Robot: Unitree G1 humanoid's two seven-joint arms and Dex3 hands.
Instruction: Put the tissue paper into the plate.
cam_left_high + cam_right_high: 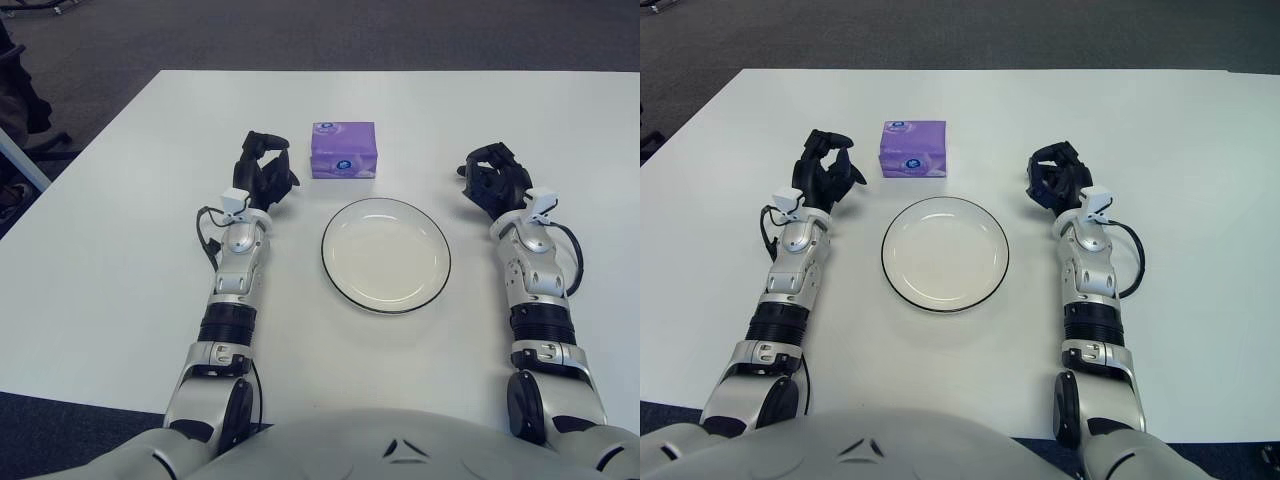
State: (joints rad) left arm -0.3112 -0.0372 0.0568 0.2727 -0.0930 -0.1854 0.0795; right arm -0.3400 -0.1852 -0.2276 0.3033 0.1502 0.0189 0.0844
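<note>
While tissue pack (343,150) sits toward far edge of bench (120,200), just beyond empty plate (386,254), long axis parallel to that edge: left robot hand (263,170) nearer, pack just to its right, fingers loosely spread, holding nothing. Right robot hand (495,178) well apart, curled, empty.

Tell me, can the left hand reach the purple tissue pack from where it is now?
Probably yes: the left hand sits just left of the tissue pack, with bare table between them and nothing in the way.
</note>
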